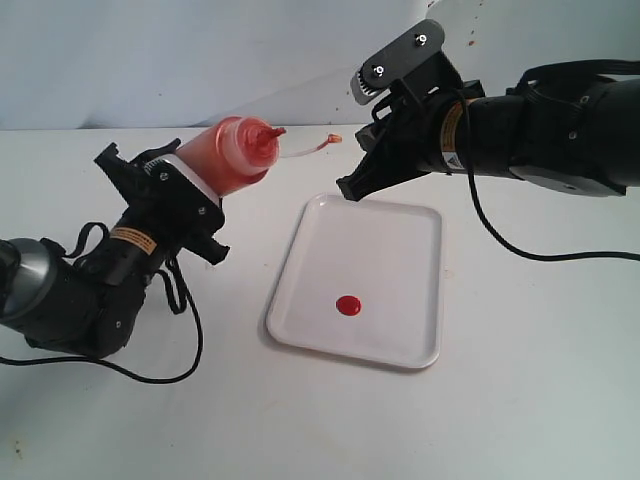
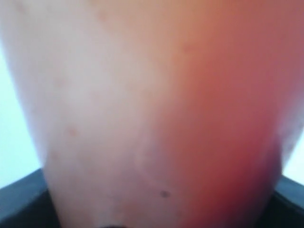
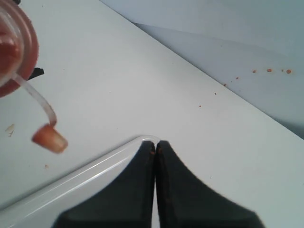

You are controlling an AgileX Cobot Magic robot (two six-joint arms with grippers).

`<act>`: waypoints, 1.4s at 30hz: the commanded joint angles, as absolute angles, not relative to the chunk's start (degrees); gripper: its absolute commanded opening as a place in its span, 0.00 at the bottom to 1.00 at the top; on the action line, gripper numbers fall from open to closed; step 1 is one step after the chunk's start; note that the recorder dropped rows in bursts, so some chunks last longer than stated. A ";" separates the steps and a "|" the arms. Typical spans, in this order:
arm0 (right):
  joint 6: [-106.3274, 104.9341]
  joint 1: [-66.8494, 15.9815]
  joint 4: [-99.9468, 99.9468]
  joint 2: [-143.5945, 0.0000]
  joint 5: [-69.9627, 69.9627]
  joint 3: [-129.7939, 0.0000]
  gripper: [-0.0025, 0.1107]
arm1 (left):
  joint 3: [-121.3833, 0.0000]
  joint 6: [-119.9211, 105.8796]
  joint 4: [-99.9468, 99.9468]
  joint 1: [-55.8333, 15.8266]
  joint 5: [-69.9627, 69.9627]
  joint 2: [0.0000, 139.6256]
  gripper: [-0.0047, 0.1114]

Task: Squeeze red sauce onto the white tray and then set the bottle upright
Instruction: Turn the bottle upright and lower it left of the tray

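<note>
My left gripper (image 1: 205,195) is shut on the bottle (image 1: 232,152), which it holds tilted in the air left of the white tray (image 1: 400,240), red nozzle pointing right toward the tray's far corner. The small tethered cap (image 1: 333,139) dangles off the nozzle on its strap. In the left wrist view the bottle wall (image 2: 156,114) fills the picture, pale on one side, orange-red on the other. A round blob of red sauce (image 1: 348,305) lies on the tray. My right gripper (image 1: 350,188) is shut and empty, its tips over the tray's far left corner (image 3: 85,178); the cap (image 3: 49,137) hangs nearby.
The white table (image 1: 540,380) lies all around the tray. A pale board (image 3: 223,52) with small red spatters leans behind the table. A black cable (image 1: 500,235) trails from the right arm across the table, and another cable (image 1: 185,330) loops beside the left arm.
</note>
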State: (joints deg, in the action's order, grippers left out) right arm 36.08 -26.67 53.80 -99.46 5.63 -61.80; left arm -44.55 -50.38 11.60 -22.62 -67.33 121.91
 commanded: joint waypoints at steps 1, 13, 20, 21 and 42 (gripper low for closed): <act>35.97 -26.77 54.06 -98.96 6.50 -62.15 0.02 | -43.05 -39.48 12.54 -22.89 -69.96 120.80 0.04; 35.97 -26.77 53.42 -98.96 7.48 -62.15 0.02 | -38.50 -6.91 14.18 -14.97 -69.96 119.39 0.04; 35.97 -26.77 53.42 -98.96 8.61 -62.15 0.02 | -36.64 14.82 -16.71 -2.98 -69.96 119.39 0.04; 35.97 -26.77 53.42 -98.96 8.60 -62.15 0.02 | -36.64 16.28 -22.73 -1.02 -69.96 119.39 0.04; 36.45 -26.77 53.28 -98.96 11.14 -62.15 0.02 | -36.64 4.34 -54.21 5.38 -69.96 122.05 0.04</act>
State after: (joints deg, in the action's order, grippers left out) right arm 36.08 -26.67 53.58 -99.46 10.50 -61.80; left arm -36.67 10.10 -49.39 5.29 -67.40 121.83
